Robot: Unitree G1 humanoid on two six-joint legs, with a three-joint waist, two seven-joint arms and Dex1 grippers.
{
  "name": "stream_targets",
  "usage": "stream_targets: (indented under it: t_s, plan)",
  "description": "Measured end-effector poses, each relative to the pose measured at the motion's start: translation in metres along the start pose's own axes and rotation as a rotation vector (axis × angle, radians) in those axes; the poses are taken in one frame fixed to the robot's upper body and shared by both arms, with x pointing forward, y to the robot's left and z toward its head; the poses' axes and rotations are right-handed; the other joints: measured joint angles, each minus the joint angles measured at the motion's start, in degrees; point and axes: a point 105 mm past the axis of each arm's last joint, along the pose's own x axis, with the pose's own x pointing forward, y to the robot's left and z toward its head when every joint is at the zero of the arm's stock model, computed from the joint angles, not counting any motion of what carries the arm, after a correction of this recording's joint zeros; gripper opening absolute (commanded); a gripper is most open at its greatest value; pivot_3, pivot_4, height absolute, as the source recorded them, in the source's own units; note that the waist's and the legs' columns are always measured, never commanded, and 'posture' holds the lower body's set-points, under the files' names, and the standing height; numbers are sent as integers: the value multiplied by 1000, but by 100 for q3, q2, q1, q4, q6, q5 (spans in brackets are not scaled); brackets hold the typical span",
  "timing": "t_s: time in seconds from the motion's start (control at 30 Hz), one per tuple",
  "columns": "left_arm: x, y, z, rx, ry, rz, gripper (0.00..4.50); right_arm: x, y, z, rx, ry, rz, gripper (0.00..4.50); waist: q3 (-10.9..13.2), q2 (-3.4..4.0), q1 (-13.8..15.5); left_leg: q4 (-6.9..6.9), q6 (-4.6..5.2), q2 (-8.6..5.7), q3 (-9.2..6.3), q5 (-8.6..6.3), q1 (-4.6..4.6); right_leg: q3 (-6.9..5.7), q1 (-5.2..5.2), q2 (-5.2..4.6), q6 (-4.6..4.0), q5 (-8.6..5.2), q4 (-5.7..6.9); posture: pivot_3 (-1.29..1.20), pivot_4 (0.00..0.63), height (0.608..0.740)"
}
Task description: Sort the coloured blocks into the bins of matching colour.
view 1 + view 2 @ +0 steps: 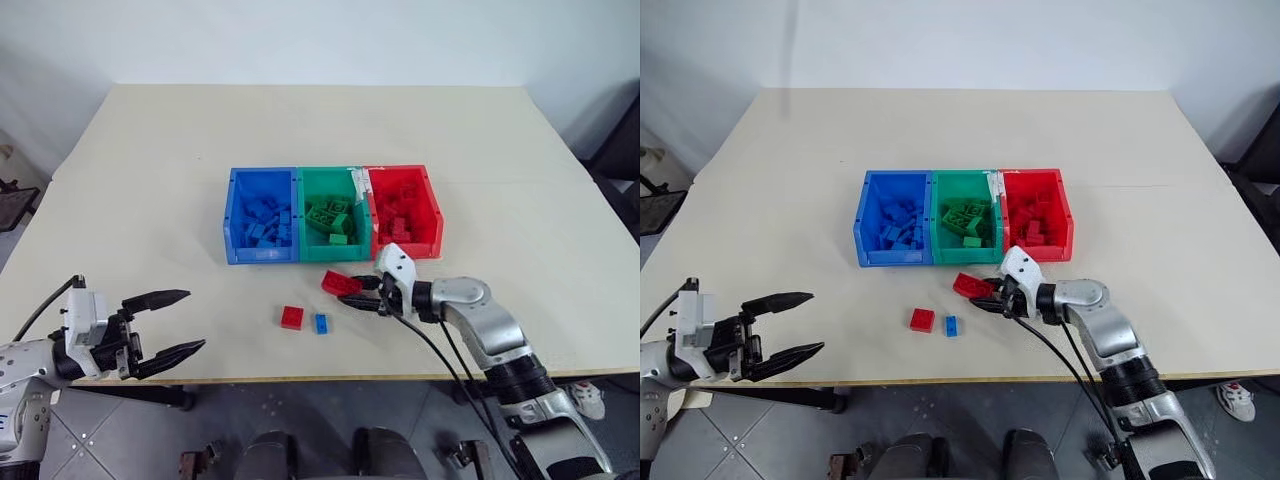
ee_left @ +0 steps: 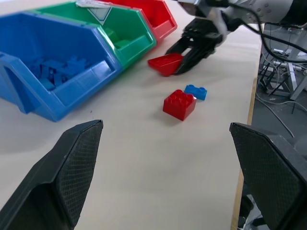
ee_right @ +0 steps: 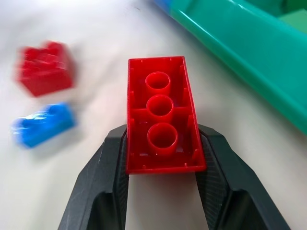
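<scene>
Red oblong brick [image 3: 163, 122] sits clamped between the two black fingers [image 3: 103, 182] of the right gripper [image 1: 362, 292], pinched by its long sides with its hollow underside and three round sockets facing the wrist camera. The brick hangs just in front of the green bin [image 1: 330, 215], tipped off the table [image 1: 150, 180], near the front wall of the red bin [image 1: 405, 210] where it belongs; a grip at one end leaves the rest of the brick free to drop cleanly into a bin. Close beside the gripper, toward the table edge, a square red block [image 1: 291, 317] and a smaller blue block [image 1: 320, 323] lie side by side on the tabletop, unsorted. The blue bin [image 1: 262, 215] stands leftmost in the joined row, and all three bins already hold bricks of their own colour. Well apart, over the near left edge of the table, the left gripper [image 1: 168, 322] hangs with its fingers spread wide and nothing between them, probably waiting clear of the work.
</scene>
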Motion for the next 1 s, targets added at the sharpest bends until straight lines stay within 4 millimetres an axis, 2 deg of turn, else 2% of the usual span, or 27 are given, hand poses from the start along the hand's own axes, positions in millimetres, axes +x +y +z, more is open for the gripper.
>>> stream_targets:
  t_s: [0.1, 0.17, 0.27, 0.37, 0.5, 0.67, 0.87, 0.93, 1.0]
  plan:
    - [3, 3, 0, -1, -14, -5, 4500, -25, -11, 32, -28, -75, -39, 1482, -1, -2, -6, 0, 0, 1, 1, 0, 3, -1, 4, 0, 0, 0, -6, 0, 150, 740]
    - [5, 6, -1, -7, -22, -6, 4500, -37, -28, 56, -68, -124, -110, 1482, -2, -3, -29, -1, -3, 4, 6, -1, 3, 0, 0, 2, 0, 0, -6, 0, 150, 740]
    - [12, 6, 1, 6, -33, -27, 4500, -51, -60, 78, -81, -180, -234, 1482, -2, -3, -31, -4, -4, 4, 8, -1, 2, -1, -6, 4, 0, 0, -1, 0, 150, 740]
    - [13, 10, 1, 7, -43, -22, 4500, -58, -87, 81, -92, -171, -332, 1482, -2, -3, -32, -5, -3, 1, 11, -1, 2, -3, -6, 4, 0, 0, 3, 0, 150, 740]
    - [17, 11, -2, 3, -47, -29, 4500, -54, -109, 64, -82, -116, -381, 2827, -2, -5, -28, -3, 2, -3, 17, 2, 0, -6, -5, 6, 0, 0, 2, 0, 150, 740]
    - [21, 12, -1, 11, -53, -36, 4500, -45, -116, 54, -108, -66, -372, 4480, -2, -3, -36, -1, 2, -2, 20, 3, 1, -7, -8, 9, 0, 0, 8, 0, 150, 740]
    - [20, 11, -4, 6, -53, -30, 4500, -57, -111, 58, -154, -34, -319, 4480, -2, -4, -15, 2, 2, -2, 14, 3, 0, -7, -4, 6, 0, 0, 7, 0, 150, 740]
    - [19, 8, -5, 0, -53, -27, 4500, -77, -83, 53, -151, -36, -161, 4480, -2, -3, 37, 1, 4, -1, -11, 1, -4, -8, 4, 6, 1, 0, 3, 0, 150, 740]
    - [18, 6, -9, -15, -49, -23, 4500, -92, -66, 45, -138, -20, -70, 4480, -2, -4, 53, 2, 7, -3, -6, -2, -2, -8, 9, 6, 1, 1, -3, 0, 150, 740]
